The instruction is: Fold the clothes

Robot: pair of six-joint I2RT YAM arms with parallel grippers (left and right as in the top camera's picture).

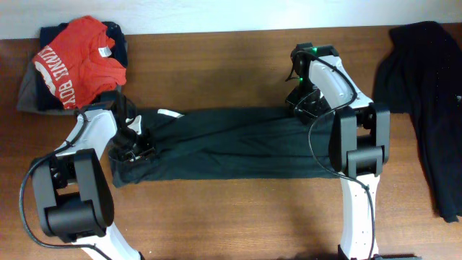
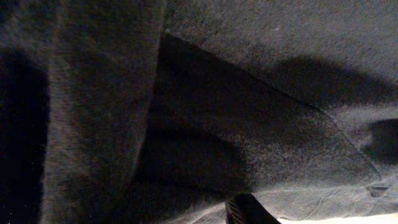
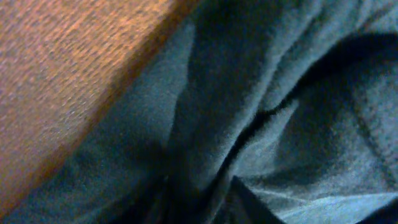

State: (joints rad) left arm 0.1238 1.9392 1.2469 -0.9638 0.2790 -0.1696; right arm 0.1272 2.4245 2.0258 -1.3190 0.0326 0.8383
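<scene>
Black T-shirt (image 1: pixel 231 144) lies mid-table as a long horizontal band, folded lengthwise, running from left of centre to right of centre in the overhead frame. Plain dark side is up and no lettering is readable. There is one small white patch (image 1: pixel 170 113) at its upper left edge, and diagonal creases run through the middle. Left gripper (image 1: pixel 136 146) is down on the left end of the band, in contact with the cloth. The overhead view doesn't resolve the jaws. Left wrist cam is filled with dark fabric (image 2: pixel 249 124) in overlapping layers, with only a dark sliver at the bottom edge, so I can't tell if that claw is clenched or released. Right gripper (image 1: pixel 302 103) sits at the upper right corner of the band, right on the shirt's top edge. Right wrist cam shows bunched, creased cloth (image 3: pixel 280 124) across most of the frame and bare wood table (image 3: pixel 62 74) in the upper left. No fingers are clearly visible there, so claw state can't be told either. Red tee (image 1: pixel 83 54) with white lettering sits on a dark clothes pile (image 1: pixel 29 90) in the upper left of the frame, apart from the band. Another black garment (image 1: pixel 422 79) is draped along the right edge, close beside the right arm. The wooden table (image 1: pixel 231 217) is exposed below the band.
</scene>
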